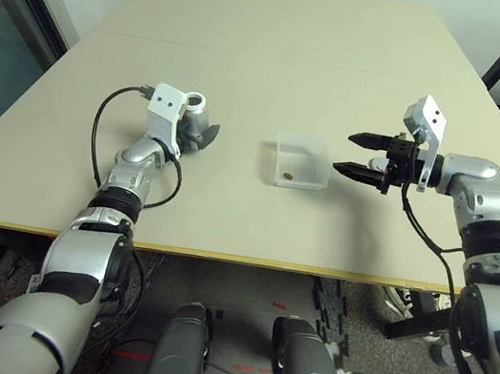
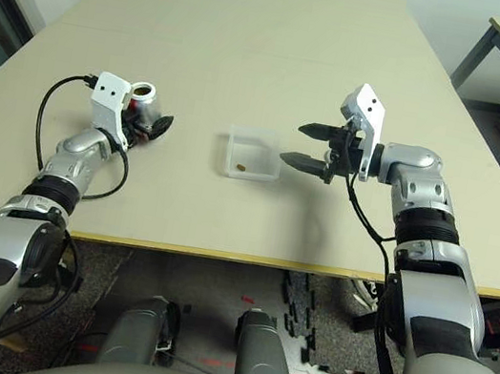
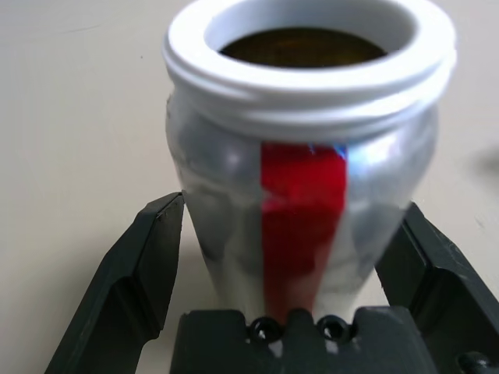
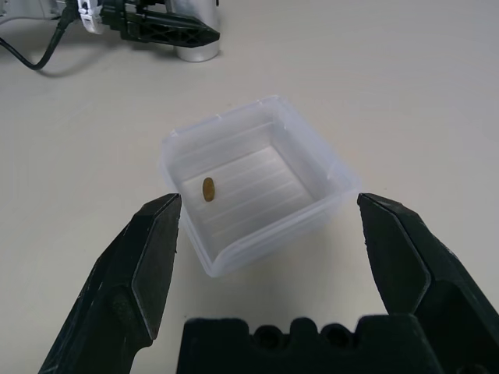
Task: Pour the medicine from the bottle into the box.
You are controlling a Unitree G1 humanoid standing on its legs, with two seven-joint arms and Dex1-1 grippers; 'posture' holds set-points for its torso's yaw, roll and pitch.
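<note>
The left arm is extended forward to the left of the box (image 1: 308,166); its gripper (image 3: 298,201) is opened wide around the bottle (image 3: 304,164). The bottle is stood upright on the table (image 1: 217,210), long axis vertical, mouth upward. The right gripper (image 1: 342,152), opened wide and empty, is pointed leftward beside the box. The medicine (image 4: 208,189) is contained in the box.

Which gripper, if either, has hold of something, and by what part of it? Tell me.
Neither holds anything: the left gripper stands open around the bottle, its fingers clear of the sides, and the right gripper is open and empty.
</note>
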